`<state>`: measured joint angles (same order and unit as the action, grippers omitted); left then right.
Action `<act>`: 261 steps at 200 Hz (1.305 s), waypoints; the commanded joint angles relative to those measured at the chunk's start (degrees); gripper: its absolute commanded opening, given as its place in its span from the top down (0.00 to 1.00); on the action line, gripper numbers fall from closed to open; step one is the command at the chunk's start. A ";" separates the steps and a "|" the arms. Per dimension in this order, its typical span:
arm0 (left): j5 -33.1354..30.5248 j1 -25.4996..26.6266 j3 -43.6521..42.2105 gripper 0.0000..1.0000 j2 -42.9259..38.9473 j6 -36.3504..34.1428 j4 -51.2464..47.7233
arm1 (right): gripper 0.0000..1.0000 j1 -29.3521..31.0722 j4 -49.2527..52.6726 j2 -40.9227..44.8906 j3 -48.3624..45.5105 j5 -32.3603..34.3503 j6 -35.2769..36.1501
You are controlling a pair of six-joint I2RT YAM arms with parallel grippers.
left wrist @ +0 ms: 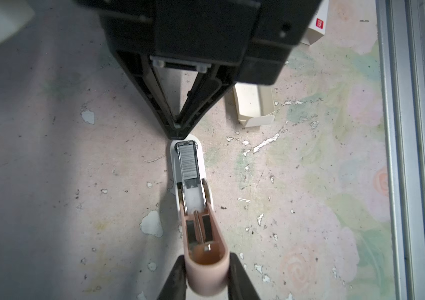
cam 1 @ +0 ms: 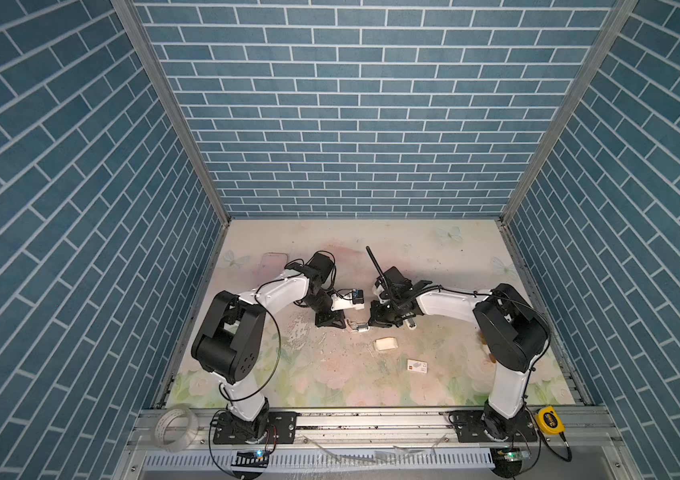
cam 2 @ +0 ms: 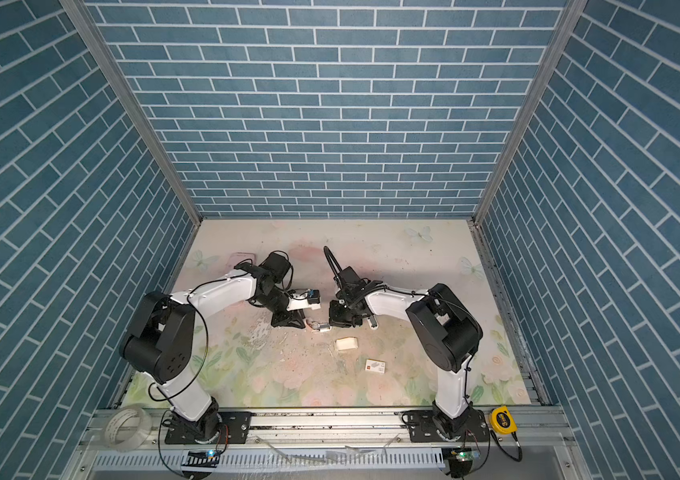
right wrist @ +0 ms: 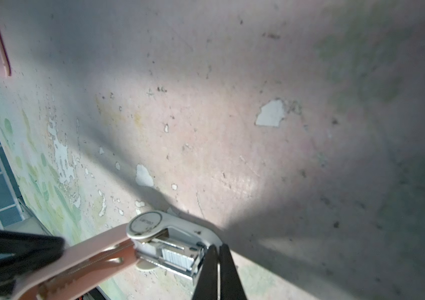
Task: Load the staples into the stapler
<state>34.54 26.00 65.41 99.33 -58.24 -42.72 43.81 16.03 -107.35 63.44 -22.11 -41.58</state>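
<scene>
STAPLER HELD OPEN: Left of centre on the floral table [cam 1: 330, 386], the left gripper [left wrist: 206, 276] clamps the rounded end of the pink lid [right wrist: 94, 250], holding it swung back from the hinge so the magazine lies exposed. The stapler [cam 1: 358, 328] sits between the two arms, its white base flat on the surface. A grey strip of staples [left wrist: 188, 161] lies inside the open metal channel, towards its front end, so the loading itself looks done and only the closing appears to remain. Just right of it, the right gripper [right wrist: 217, 262] has its fingers pinched together with nothing between them and their tips set against the stapler's nose. The likely reason is to brace the body, or nudge the strip home, while the lid is held open. Nearer and to the right, the cream cardboard tray [cam 1: 386, 344] stands apart from the stapler; the part of it that the left wrist view shows looks empty. Nearer and further right again lies the white card sleeve [cam 1: 417, 366] with its red mark, clear of both arms
</scene>
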 commanded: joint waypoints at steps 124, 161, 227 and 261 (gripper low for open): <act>-1.28 4.98 2.01 0.67 1.22 3.52 0.34 | 0.94 -0.04 2.51 -1.46 -1.38 0.40 0.98; -3.67 5.47 1.24 0.69 1.09 4.90 2.29 | 0.94 -0.04 2.18 -1.56 -1.28 0.31 0.89; -6.22 5.47 -2.60 0.66 -1.70 8.03 7.56 | 0.94 -0.04 1.22 -1.54 -1.83 0.27 0.71; -6.15 5.38 -3.35 0.65 -2.80 8.22 7.56 | 0.94 0.00 1.19 -1.90 -1.52 0.12 0.88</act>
<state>28.49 31.16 63.16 98.96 -50.78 -35.92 43.81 15.55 -107.39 63.24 -22.83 -41.54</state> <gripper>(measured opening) 0.342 0.059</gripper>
